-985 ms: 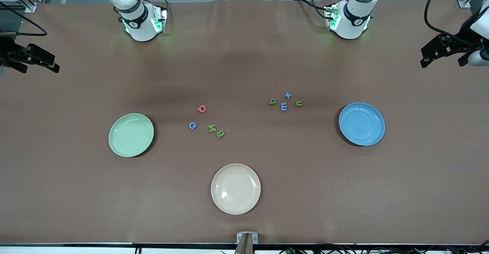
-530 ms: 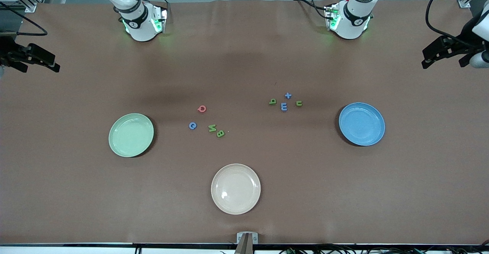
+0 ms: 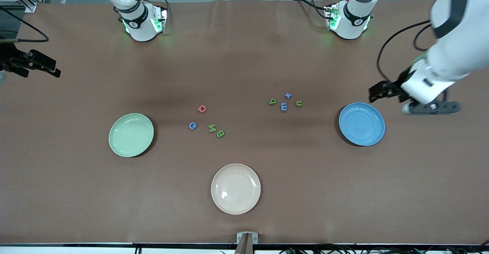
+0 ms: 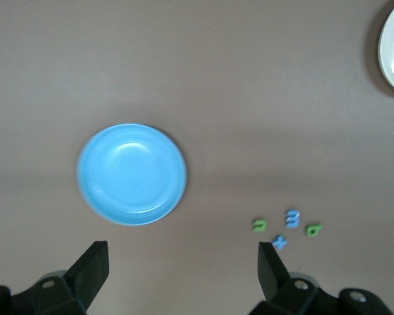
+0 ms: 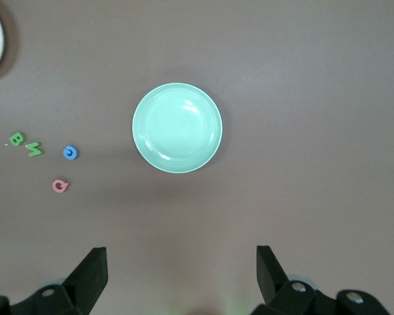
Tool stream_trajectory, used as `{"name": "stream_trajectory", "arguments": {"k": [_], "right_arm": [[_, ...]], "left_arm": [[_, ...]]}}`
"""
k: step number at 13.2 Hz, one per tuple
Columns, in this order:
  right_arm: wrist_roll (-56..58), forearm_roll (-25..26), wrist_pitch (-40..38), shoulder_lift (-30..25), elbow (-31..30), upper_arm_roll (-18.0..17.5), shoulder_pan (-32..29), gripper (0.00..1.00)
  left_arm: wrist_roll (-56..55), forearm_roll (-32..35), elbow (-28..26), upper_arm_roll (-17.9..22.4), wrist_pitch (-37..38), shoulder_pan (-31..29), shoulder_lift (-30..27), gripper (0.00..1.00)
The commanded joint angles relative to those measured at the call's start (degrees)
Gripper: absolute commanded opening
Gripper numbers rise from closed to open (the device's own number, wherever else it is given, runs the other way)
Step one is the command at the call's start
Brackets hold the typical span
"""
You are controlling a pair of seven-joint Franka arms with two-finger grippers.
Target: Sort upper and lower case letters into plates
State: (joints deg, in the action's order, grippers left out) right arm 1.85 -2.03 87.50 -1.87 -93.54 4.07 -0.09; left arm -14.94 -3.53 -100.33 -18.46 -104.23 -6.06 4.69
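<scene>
Eight small chunky letters are scattered mid-table in two clusters, none yet sorted. Over the right arm's end, the right gripper is held wide open and empty; the round pale mint-green plate lies below and ahead of it, with the red, blue and two green letters past that plate. A cream-beige plate is left unused. The left gripper, open and empty, is poised near the sky-blue plate, four letters just past it. Neighbouring letters could be knocked aside, being so tightly grouped.
</scene>
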Motion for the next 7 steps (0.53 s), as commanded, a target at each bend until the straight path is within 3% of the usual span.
{"name": "stream_trajectory", "arguments": {"k": [1, 3, 6, 7], "right_arm": [[-0.27, 0.44, 1.44, 6.85, 1.68, -0.2, -1.23, 1.0], [-0.62, 3.42, 3.11, 10.38, 2.22, -0.2, -0.97, 1.0], [-12.43, -4.53, 6.63, 10.39, -1.47, -0.2, -0.62, 1.0], [-17.27, -4.91, 7.5, 10.48, -1.65, -0.38, 0.87, 1.0]], "left_arm": [[-9.89, -0.34, -6.7, -4.73, -7.98, 0.34, 0.4, 1.0], [-15.79, 0.45, -13.28, -6.67, -17.28, 2.18, 0.49, 0.99], [-22.3, 2.02, -23.74, -6.85, -29.41, 6.84, 0.76, 0.97], [-23.89, 3.52, -27.34, -7.03, -33.45, 8.15, 0.76, 0.95]]}}
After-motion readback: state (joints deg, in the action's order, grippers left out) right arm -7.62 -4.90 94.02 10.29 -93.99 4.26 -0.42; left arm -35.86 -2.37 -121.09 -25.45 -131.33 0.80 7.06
